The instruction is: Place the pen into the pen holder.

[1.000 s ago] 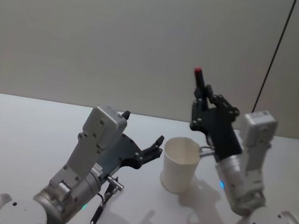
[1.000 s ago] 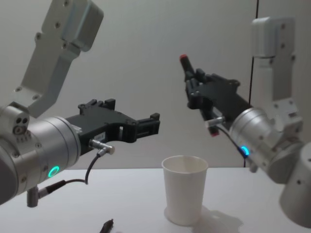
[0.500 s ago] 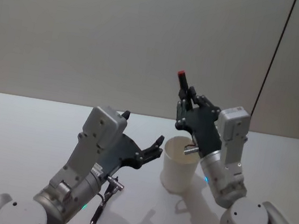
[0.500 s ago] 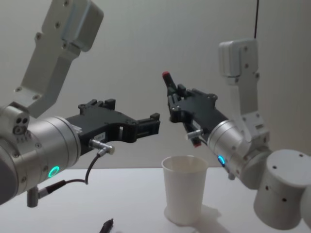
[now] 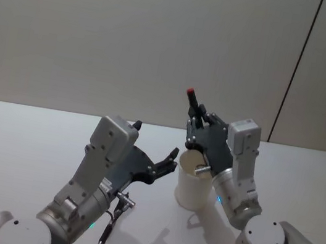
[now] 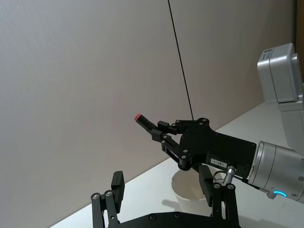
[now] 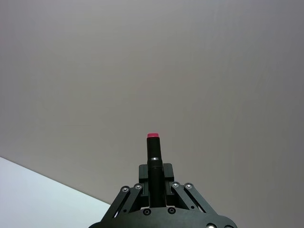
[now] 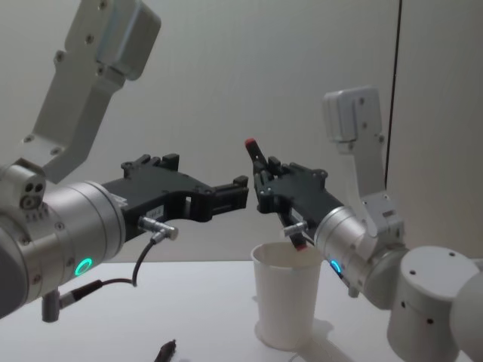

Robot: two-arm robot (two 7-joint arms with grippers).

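Note:
My right gripper is shut on the pen, a black stick with a red tip, which it holds tilted and nearly upright. The gripper hovers just above the mouth of the pen holder, a white paper cup standing on the table. In the chest view the pen slants through the right gripper, and its lower part reaches down to the rim of the pen holder. My left gripper hangs open in the air to the left of the cup, holding nothing.
A second dark pen lies on the white table beneath my left arm, its end visible in the chest view. A plain wall rises behind the table, with a thin black cable running down it.
My right gripper has carried the pen leftward and down, from beside the cup to right over its mouth. The left arm has stayed still.

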